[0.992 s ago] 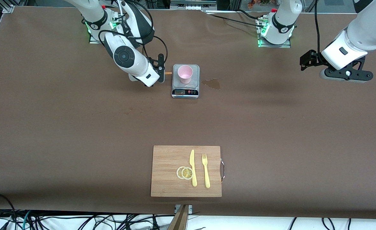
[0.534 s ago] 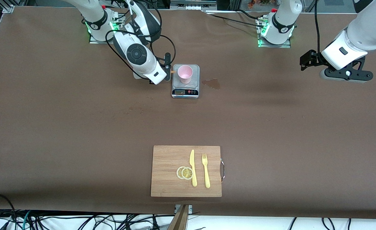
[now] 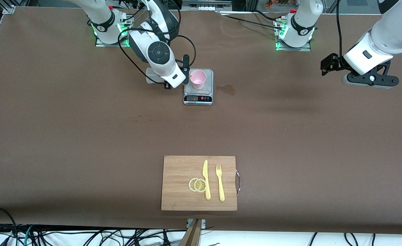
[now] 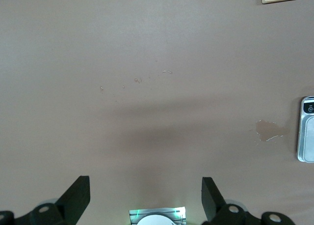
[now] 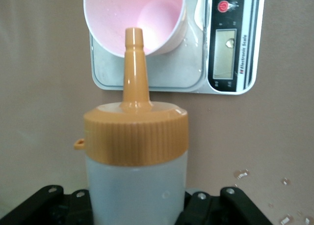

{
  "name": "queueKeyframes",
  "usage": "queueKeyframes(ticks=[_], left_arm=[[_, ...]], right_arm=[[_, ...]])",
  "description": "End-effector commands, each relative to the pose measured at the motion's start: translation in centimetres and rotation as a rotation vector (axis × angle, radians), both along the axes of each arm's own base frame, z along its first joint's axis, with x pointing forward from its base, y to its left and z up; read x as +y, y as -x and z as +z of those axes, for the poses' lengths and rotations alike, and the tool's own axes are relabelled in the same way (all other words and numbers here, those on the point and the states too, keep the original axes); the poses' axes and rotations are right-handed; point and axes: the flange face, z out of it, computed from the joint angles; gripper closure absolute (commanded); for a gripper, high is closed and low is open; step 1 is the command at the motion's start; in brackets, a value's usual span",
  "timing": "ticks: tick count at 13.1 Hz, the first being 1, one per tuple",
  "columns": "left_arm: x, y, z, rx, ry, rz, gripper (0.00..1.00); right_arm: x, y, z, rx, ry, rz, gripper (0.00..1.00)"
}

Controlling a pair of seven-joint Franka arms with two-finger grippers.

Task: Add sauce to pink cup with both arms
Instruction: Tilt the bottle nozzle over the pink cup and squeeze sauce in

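Observation:
The pink cup [image 3: 198, 78] stands upright on a grey scale [image 3: 198, 97]. My right gripper [image 3: 186, 69] is shut on the sauce bottle [image 5: 137, 156], whose whitish body fills the space between the black fingers [image 5: 49, 205]. The bottle is tilted toward the cup. Its orange nozzle [image 5: 133, 53] has its tip over the rim of the pink cup [image 5: 147, 14], and only that tip [image 3: 190, 76] shows in the front view. No sauce shows in the cup. My left gripper [image 3: 370, 81] waits open over bare table at the left arm's end, its fingers [image 4: 78, 195] wide apart.
A wet stain [image 3: 226, 89] lies beside the scale toward the left arm's end. Much nearer the front camera a wooden cutting board [image 3: 178, 174] carries a yellow knife [image 3: 206, 179], a yellow fork [image 3: 219, 182] and two lemon slices [image 3: 197, 185].
The right arm has swung toward the cup with the bottle, bringing the nozzle from beside the scale to the cup's rim. The left arm has not moved.

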Motion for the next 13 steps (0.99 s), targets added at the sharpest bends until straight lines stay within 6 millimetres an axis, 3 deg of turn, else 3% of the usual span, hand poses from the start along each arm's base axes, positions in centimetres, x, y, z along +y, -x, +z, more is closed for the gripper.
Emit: queueKeyframes(ticks=[1,13], left_arm=[[0.1,0.3,0.6,0.005,0.020,-0.006,0.00],[0.2,0.3,0.6,0.007,0.020,-0.005,0.00]], right_arm=[[1.6,-0.1,0.5,-0.012,0.050,0.016,0.99],[3.6,0.4,0.9,-0.071,0.189,0.080,0.99]])
